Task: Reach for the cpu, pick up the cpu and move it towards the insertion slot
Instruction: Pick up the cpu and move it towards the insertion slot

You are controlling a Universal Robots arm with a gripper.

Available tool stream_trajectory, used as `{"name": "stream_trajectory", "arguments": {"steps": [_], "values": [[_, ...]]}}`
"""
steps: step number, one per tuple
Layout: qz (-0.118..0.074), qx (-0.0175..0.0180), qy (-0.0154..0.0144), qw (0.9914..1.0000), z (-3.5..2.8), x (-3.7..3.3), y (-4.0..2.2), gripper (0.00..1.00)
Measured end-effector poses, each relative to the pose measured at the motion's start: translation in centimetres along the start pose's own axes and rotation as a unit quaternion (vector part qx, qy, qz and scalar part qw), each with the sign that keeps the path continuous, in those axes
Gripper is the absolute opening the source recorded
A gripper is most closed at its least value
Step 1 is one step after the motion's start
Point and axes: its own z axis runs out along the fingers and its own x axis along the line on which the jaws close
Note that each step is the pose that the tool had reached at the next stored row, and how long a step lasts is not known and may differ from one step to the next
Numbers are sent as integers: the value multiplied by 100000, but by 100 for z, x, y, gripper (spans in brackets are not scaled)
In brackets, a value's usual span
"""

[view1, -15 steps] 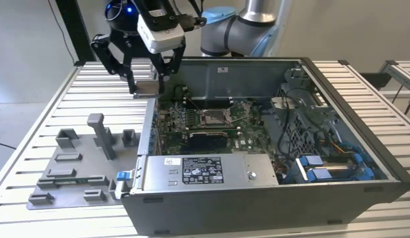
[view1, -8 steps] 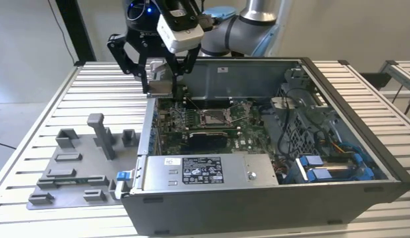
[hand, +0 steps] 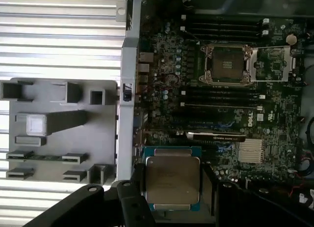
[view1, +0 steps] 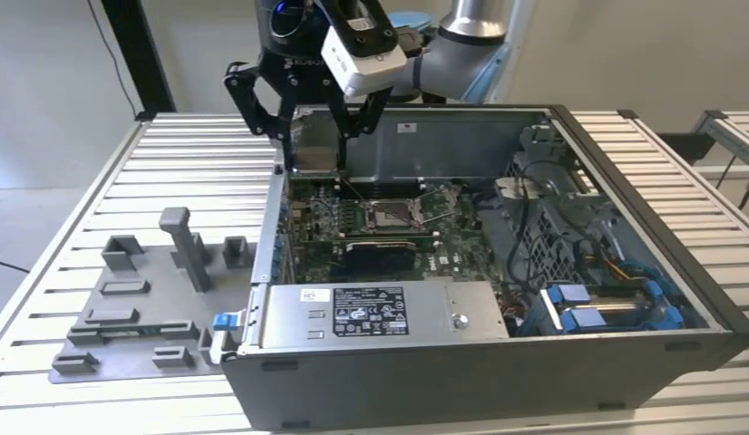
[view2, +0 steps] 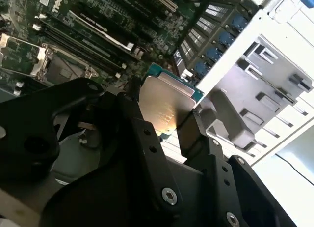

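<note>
The cpu [hand: 171,180], a silvery square plate on a green-edged base, sits clamped between my black fingers [hand: 136,185] in both wrist views. My gripper [view1: 312,145] is shut on the cpu [view1: 310,149] and hangs above the back corner of the open computer case, on the exterior view's left. In the second wrist view the gripper [view2: 164,114] holds the cpu [view2: 164,101] over the motherboard's edge. The insertion slot [view1: 393,213], a metal-framed socket with a brownish centre, lies lower down and to the exterior view's right. It shows as well in the wrist views [hand: 226,64] [view2: 66,70].
The open case [view1: 641,236] stands on a slatted metal table [view1: 84,181]. A grey plastic tray [view1: 121,308] with blocks and posts lies left of the case wall [view1: 276,236]. A silver power supply [view1: 374,313] and blue drive brackets [view1: 592,313] fill the case's front.
</note>
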Motion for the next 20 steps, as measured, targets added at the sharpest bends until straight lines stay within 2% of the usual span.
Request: {"name": "stream_trajectory", "arguments": {"steps": [10, 20], "values": [[8, -6, 65, 100000, -3, -247, -5, 0], [3, -11, 104, 100000, -6, -440, -10, 0]]}}
